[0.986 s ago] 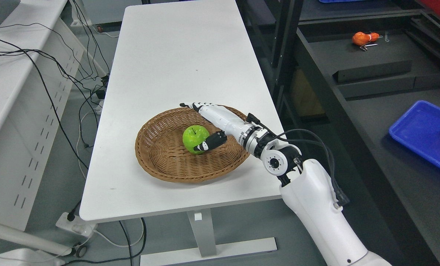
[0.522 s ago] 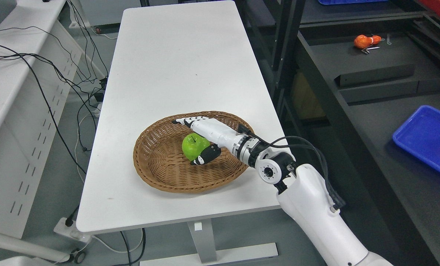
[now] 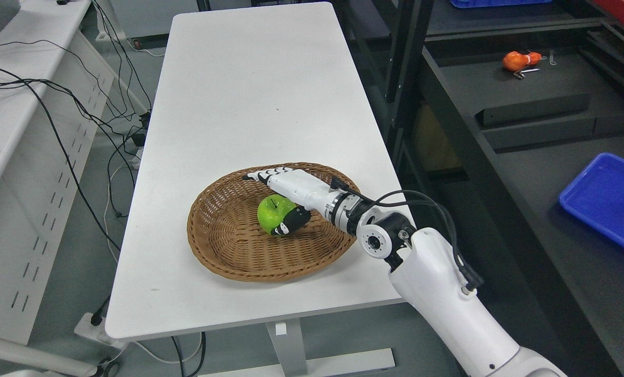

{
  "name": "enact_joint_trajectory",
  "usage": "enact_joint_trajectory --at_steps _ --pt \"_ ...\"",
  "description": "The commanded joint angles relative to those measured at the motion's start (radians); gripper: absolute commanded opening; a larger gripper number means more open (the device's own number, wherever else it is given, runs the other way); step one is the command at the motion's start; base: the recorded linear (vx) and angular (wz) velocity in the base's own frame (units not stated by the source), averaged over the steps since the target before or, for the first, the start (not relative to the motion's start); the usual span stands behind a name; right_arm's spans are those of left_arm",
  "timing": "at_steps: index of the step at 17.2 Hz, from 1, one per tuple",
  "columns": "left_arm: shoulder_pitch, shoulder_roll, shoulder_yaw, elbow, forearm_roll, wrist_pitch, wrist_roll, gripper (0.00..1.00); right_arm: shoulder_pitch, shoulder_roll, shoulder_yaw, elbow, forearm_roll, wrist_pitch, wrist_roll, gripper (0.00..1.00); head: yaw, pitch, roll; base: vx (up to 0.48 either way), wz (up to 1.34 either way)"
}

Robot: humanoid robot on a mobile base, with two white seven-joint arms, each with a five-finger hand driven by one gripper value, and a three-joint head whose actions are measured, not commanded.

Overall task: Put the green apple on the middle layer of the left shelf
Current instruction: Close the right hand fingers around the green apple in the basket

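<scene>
Over the wicker basket (image 3: 222, 251), right hand (image 3: 285, 196) has dropped onto the green apple (image 3: 271, 214); thumb touching, fingers straight, probably not yet grasping.

No readable text, label, brand or number appears anywhere in the head view. Any marking on the arm (image 3: 448, 293) is perhaps too small to make out.

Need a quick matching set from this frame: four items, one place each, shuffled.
Items:
1. green apple
2. brown wicker basket
3. blue plastic tray
4. orange object

Places:
A. dark shelf, top right
B. inside the basket, by the right hand
C. right edge of the picture
D. on the white table

Pairs: 1-B, 2-D, 3-C, 4-A
</scene>
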Motion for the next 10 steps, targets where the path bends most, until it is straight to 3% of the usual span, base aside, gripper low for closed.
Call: enact_joint_trajectory --at_steps 1,6,10 --pt "0.0 0.018 0.0 0.0 0.0 0.001 0.0 1.0 0.015 -0.022 0.032 0.045 0.02 -0.039 -0.003 0.88 0.0 0.0 0.0 0.026 0.0" --pt "0.0 0.018 0.0 0.001 0.0 0.001 0.0 1.0 0.031 -0.037 0.022 0.043 0.02 -0.056 -0.004 0.81 0.0 0.0 0.0 0.023 0.0" --pt "0.0 0.018 0.0 0.0 0.0 0.001 0.0 1.0 0.031 -0.051 -0.026 0.04 0.02 -0.107 -0.009 0.5 0.0 0.0 0.0 0.011 0.0"
